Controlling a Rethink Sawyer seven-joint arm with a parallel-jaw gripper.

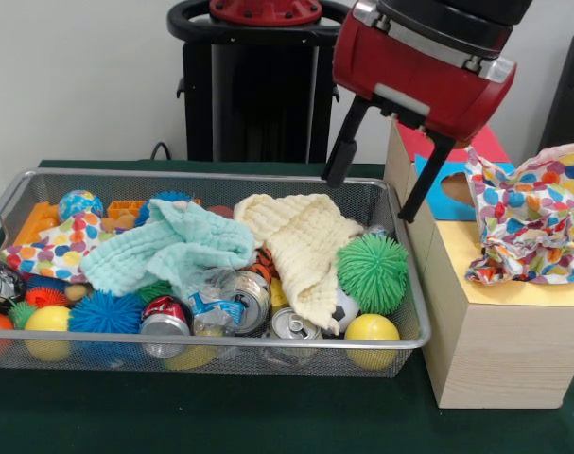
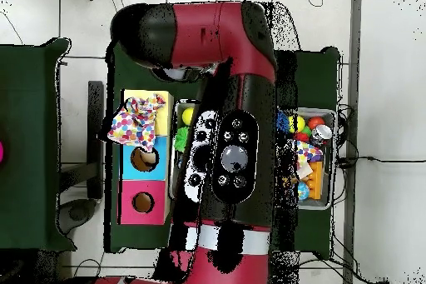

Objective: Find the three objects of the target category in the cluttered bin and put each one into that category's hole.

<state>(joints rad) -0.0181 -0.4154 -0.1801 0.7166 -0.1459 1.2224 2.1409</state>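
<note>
The wire mesh bin (image 1: pixel 220 342) is full of clutter. One polka-dot cloth (image 1: pixel 55 248) lies at its left end, partly under a mint-green cloth (image 1: pixel 168 248). A second polka-dot cloth (image 1: pixel 530 225) lies crumpled on the yellow top (image 1: pixel 457 248) of the wooden box and hides the hole; it also shows in the overhead view (image 2: pixel 133 124). No third polka-dot cloth shows. My gripper (image 1: pixel 369 199) hangs open and empty above the bin's right end, beside the boxes.
A cream cloth (image 1: pixel 301 241), a green spiky ball (image 1: pixel 373 272), cans (image 1: pixel 291 324), yellow balls (image 1: pixel 372 329) and blue spiky balls fill the bin. The blue-topped box (image 1: pixel 436 200) and red-topped box (image 1: pixel 485 144) stand behind the yellow one. My arm (image 2: pixel 233 131) covers most of the bin from overhead.
</note>
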